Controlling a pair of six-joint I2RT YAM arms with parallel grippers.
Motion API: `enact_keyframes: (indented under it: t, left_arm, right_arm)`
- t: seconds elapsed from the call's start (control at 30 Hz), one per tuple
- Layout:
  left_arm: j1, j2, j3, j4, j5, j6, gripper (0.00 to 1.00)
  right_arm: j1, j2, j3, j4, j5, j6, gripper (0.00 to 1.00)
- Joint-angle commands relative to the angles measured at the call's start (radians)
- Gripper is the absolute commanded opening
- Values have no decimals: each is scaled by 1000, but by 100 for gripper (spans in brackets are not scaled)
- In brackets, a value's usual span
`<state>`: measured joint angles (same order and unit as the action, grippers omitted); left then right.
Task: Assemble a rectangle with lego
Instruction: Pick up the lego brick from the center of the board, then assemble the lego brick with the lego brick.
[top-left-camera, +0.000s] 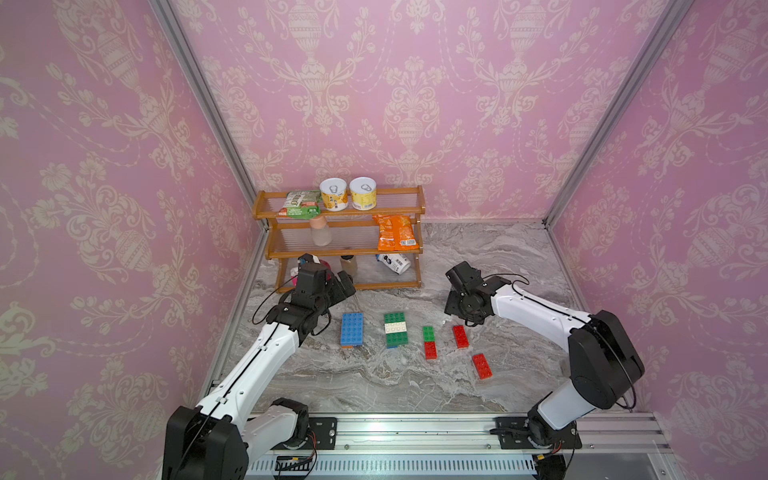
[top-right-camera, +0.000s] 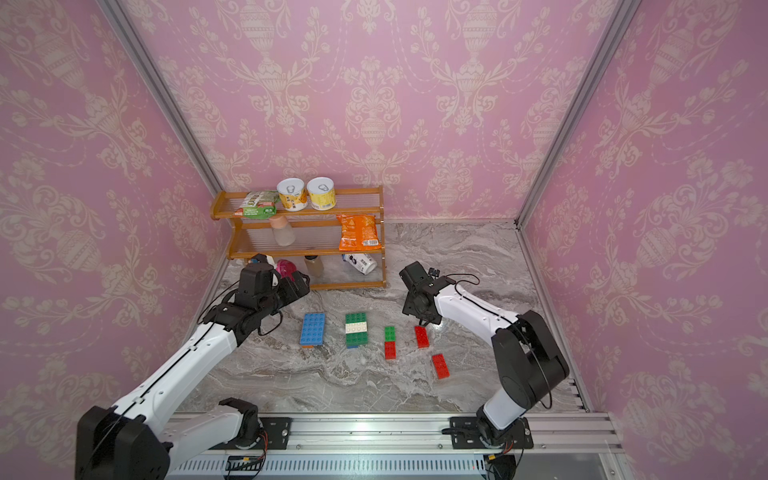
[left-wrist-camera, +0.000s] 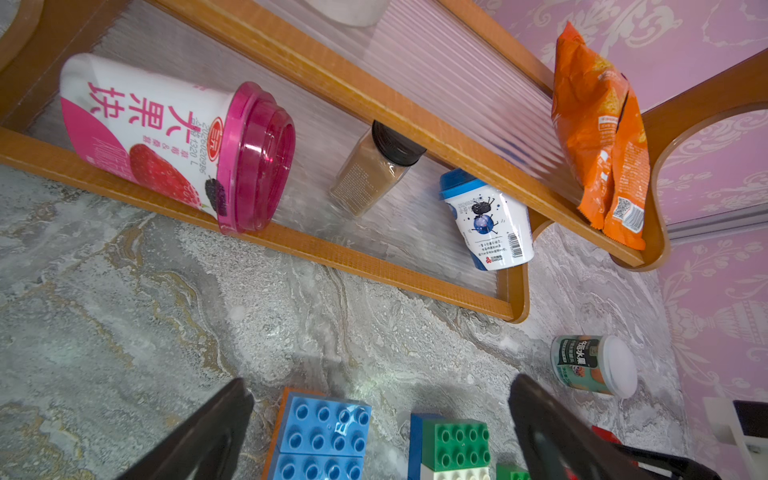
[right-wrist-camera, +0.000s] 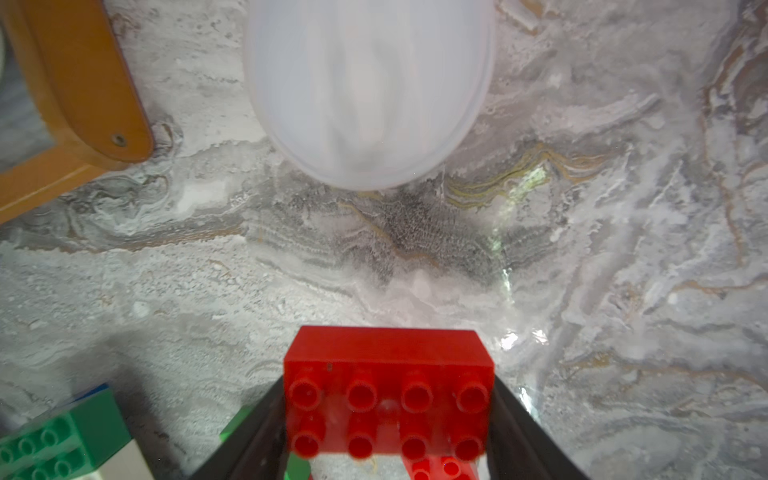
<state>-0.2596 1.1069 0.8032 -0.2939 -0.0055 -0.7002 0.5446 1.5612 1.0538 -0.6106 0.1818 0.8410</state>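
Lego brick of red plastic, two studs by four (right-wrist-camera: 388, 399): pinched by its short ends between the black right fingers (right-wrist-camera: 513, 428), studs toward the wrist camera; hidden in both top views under the black head of the right arm (top-left-camera: 467, 301). Whether clear of the grey marble-patterned tabletop (top-left-camera: 374, 386): cannot tell. Beyond it, a white-lidded cup standing upright, near the foot of the three-tier wooden shelf (top-left-camera: 345, 252).

Rest of the Lego flat on the tabletop in a loose row, studs up. Leftmost, a wide blue slab of bricks over an orange layer (top-left-camera: 351, 329). Beside it, apart, a green-white-green stack over a blue layer (top-left-camera: 395, 329). Next, a small green brick (top-left-camera: 428, 333) touching a small red brick (top-left-camera: 431, 350) end to end. Then a loose red two-by-four brick (top-left-camera: 460, 336) just in front of the right arm's head, and a second loose red brick (top-left-camera: 482, 365) nearer the front edge, apart from the others.

Black left fingers (left-wrist-camera: 216, 432): spread wide, gripping nothing, hovering between the blue slab and the shelf's bottom tier. In the left wrist view, the blue slab and the green-white-green stack low between them.
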Motion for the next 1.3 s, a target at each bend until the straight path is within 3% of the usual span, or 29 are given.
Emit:
enact_keyframes:
  t: [0.0, 0.17, 0.43, 1.27]
  left_arm:
    - [-7, -24, -2, -11, 2, -1, 99]
    - [-9, -37, -12, -7, -12, 1, 99]
    - [-8, -62, -39, 29, -25, 5, 99]
    - [-7, -79, -88, 65, -42, -2, 99]
  right_arm:
    - [58, -80, -49, -28, -9, 21, 53]
    - [186, -128, -71, -60, 23, 30, 52]
    - [338, -64, -58, -58, 62, -22, 52]
    - [347, 73, 26, -79, 43, -139, 51]
